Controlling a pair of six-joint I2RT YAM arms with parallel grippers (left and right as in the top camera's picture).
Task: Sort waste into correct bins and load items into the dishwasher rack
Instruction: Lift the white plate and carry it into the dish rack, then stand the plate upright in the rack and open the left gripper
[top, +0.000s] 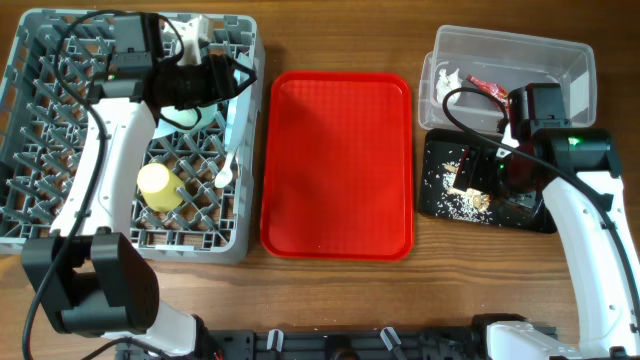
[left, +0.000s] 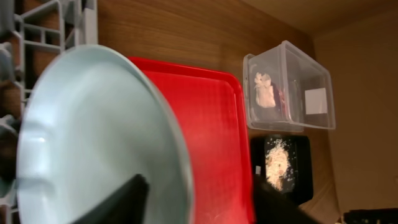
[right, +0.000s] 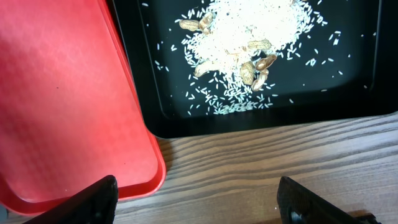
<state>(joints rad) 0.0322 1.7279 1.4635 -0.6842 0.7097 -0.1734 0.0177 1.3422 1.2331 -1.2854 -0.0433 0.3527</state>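
Left pincer (left: 200, 182) is half open, mint bowl (left: 93, 124) on edge between its fingers, in the rack (top: 180, 245) by the table (top: 440, 290) left edge; right pincer (right: 198, 182) wide, empty.

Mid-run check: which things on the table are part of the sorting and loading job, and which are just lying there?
Job: dishwasher rack, mint-blue bowl, yellow cup, white spoon, clear tub, black tray, food scraps, white tissue, red wrapper.
Lying about: red serving tray.
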